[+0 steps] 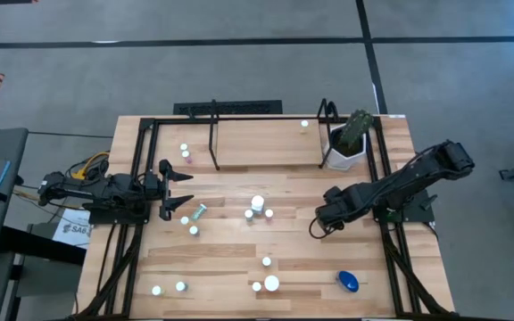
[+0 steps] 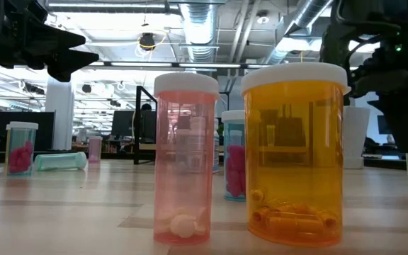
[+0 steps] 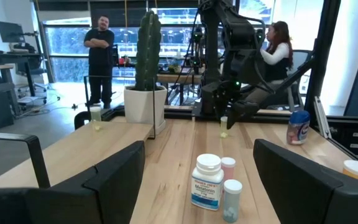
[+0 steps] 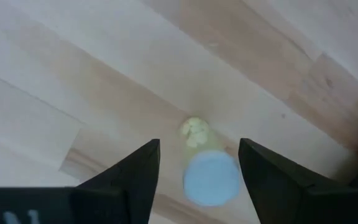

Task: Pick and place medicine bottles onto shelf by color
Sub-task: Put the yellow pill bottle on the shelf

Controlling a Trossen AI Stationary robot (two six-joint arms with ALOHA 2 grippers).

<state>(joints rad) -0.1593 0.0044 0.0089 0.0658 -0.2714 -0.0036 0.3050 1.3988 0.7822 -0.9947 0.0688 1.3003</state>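
Note:
My right gripper (image 4: 199, 146) points straight down over a small pale yellow-green medicine bottle (image 4: 207, 171) with a white cap, which stands upright on the table right of centre. One open finger is on each side of the cap, with a gap on both sides. The left wrist view shows the same bottle (image 3: 224, 127) under that gripper. My left gripper (image 1: 178, 190) waits open and level at the table's left. The shelf (image 1: 236, 143), a black frame, runs along the far edge. A few small bottles (image 1: 185, 152) stand near its left post and another (image 1: 304, 125) near its right one.
A white bottle with two small ones (image 1: 257, 207) stands at mid-table, and a teal bottle (image 1: 199, 212) lies to its left. More bottles (image 1: 271, 283) and a blue one (image 1: 348, 282) sit near the front edge. A potted cactus (image 1: 346, 147) stands at the far right.

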